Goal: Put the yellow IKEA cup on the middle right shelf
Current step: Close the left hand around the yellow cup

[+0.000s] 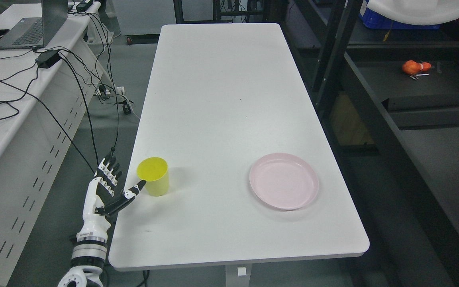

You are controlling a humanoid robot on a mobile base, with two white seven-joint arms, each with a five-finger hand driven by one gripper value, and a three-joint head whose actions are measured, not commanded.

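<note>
Left robot hand (110, 187) opens beside the yellow cup (153, 176) at the worktop's (221, 99) near-left edge.

We see the cup upright, mouth up, the thumb tip at its wall, fingers spread and holding nothing; we judge the hand should wrap the body squarely before lifting. A pink plate (284, 186) lies well to the right; the dark shelf (373, 115) stands beyond the worktop's right side, across the plate.

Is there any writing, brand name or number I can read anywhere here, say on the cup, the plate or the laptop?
No readable text anywhere.
Yellow cup: no print visible on it.
Pink plate: plain.
Laptop: keys too small to read.
Black power adapter: any label too small to tell.
</note>
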